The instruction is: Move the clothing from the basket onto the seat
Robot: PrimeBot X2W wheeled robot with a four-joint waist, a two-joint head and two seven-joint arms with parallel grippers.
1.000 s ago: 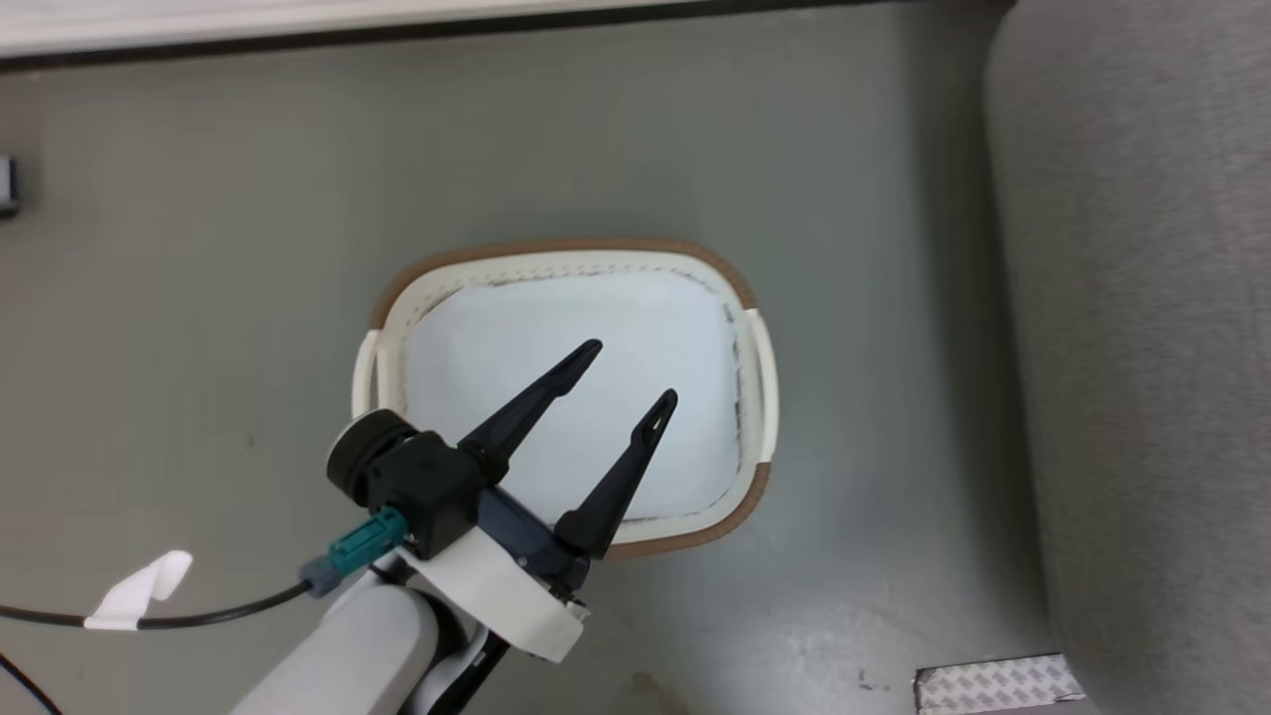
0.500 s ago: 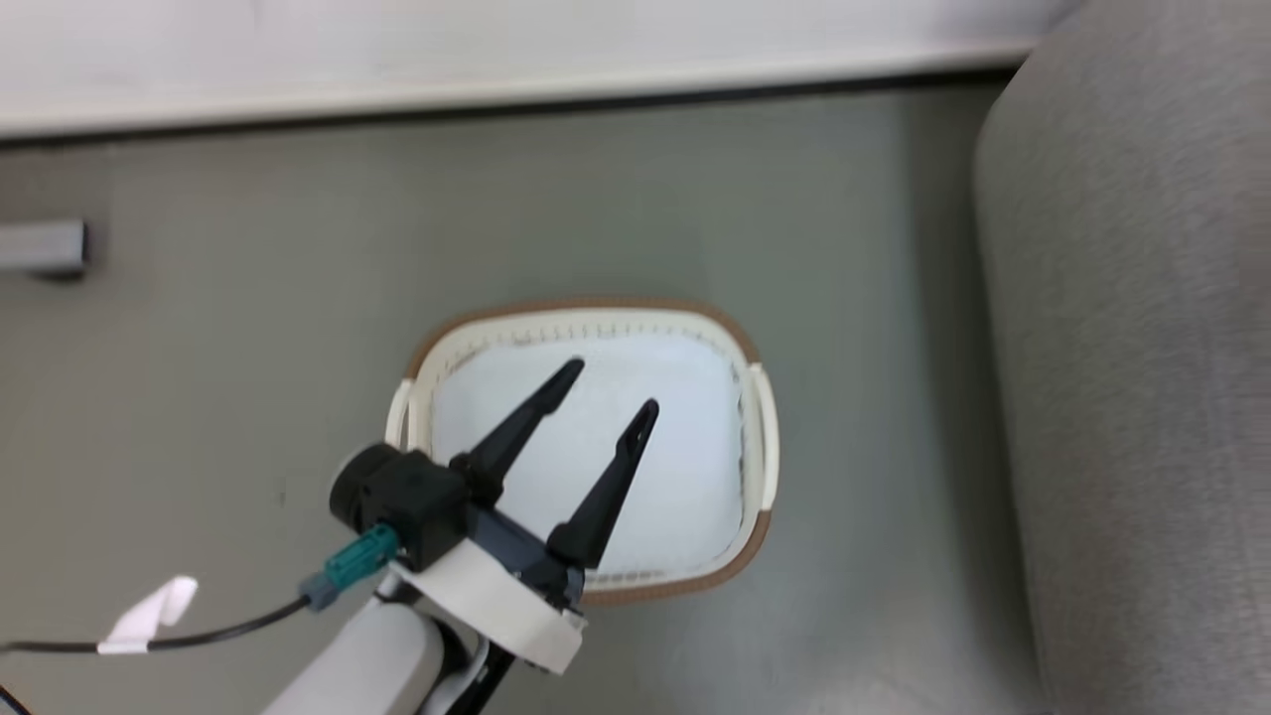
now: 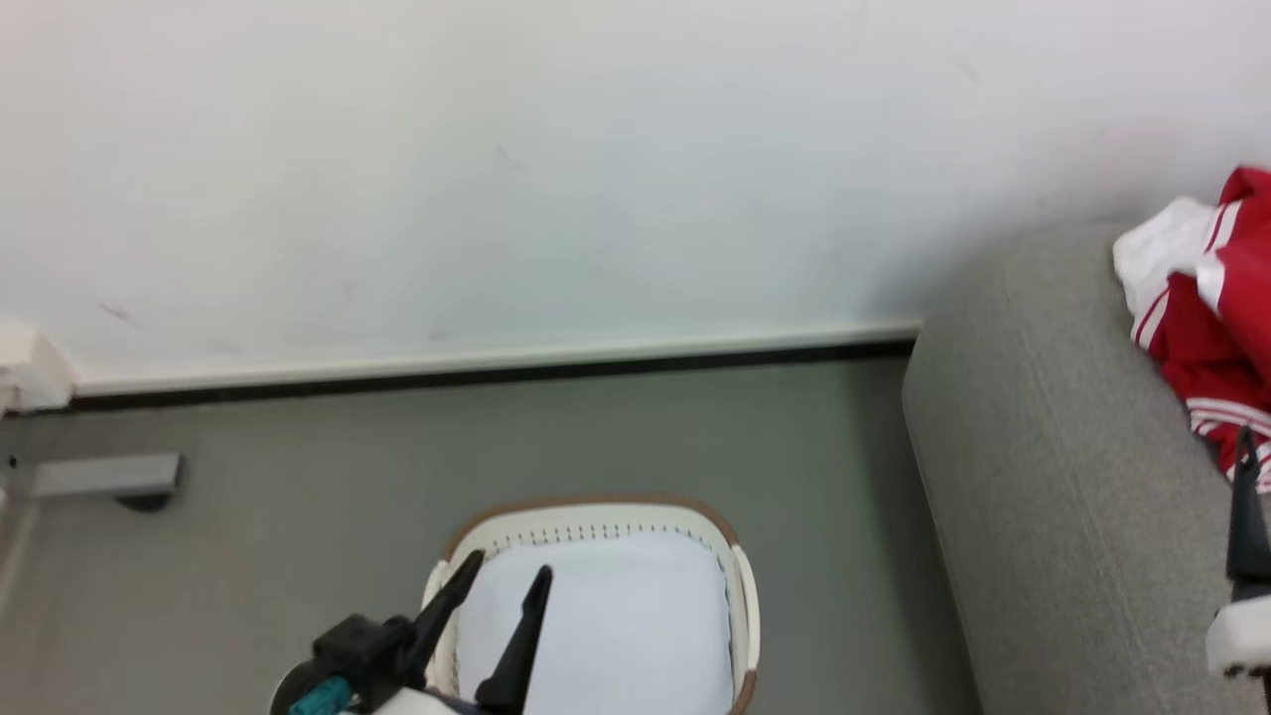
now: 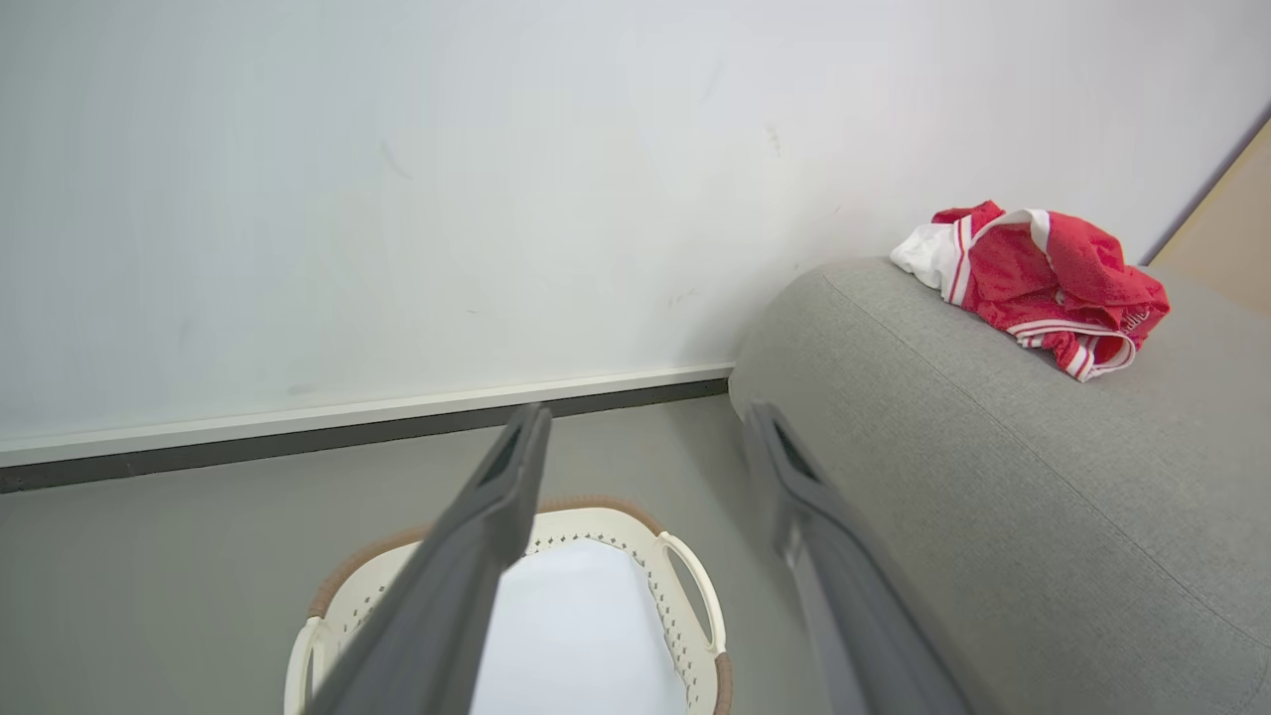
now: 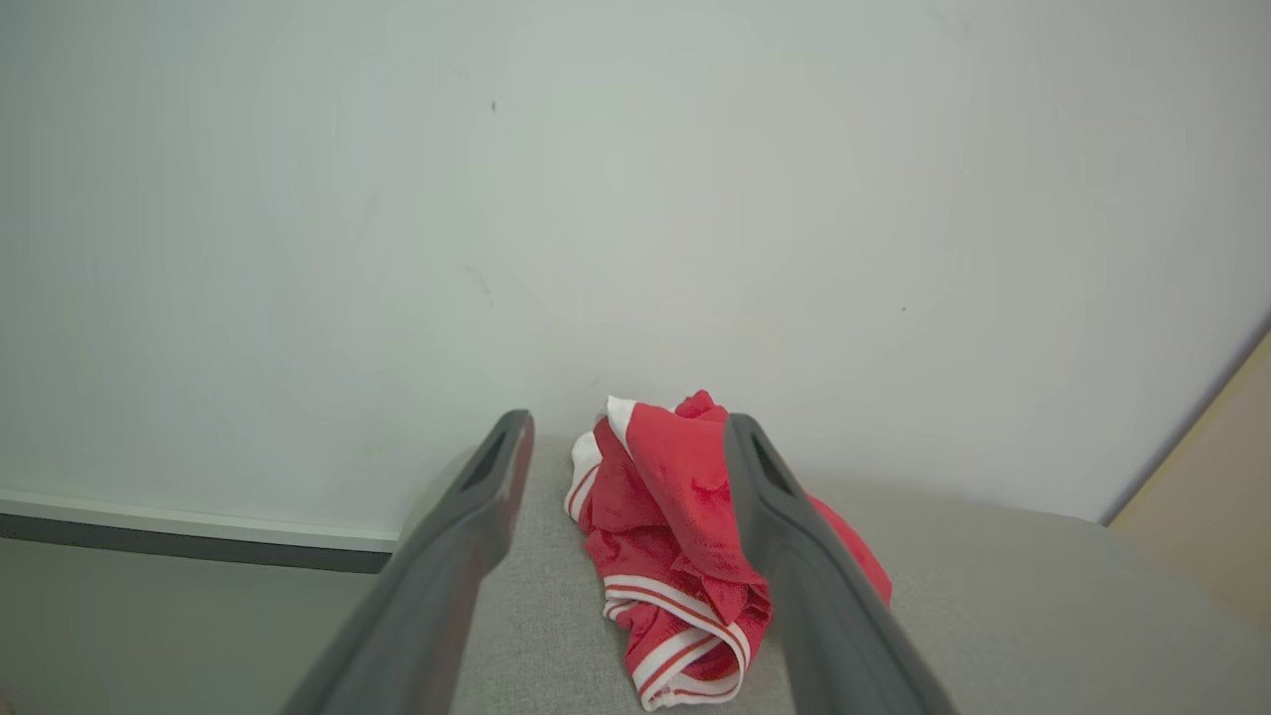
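- My left gripper (image 4: 645,412) stands wide open and holds nothing. Its fingers point out over the basket (image 4: 596,516).
- The basket sits on the grey floor (image 3: 298,477), just beside the seat (image 4: 993,477) and near the white wall (image 3: 596,149). Its white bottom shows plainly.
- My right gripper (image 5: 628,419) is also spread wide, with nothing in its grasp.
- The clothing (image 5: 685,516) lies in a crumpled red heap on the seat, close to the wall. White stripes and a striped hem show on it.
- In my right wrist view the heap sits between and beyond my two fingers. I cannot tell whether the tips touch it.
- In the head view one finger (image 3: 1245,516) of my right gripper rises at the right edge, its tip just below the heap's striped hem.
- The clothing is well apart from the basket.
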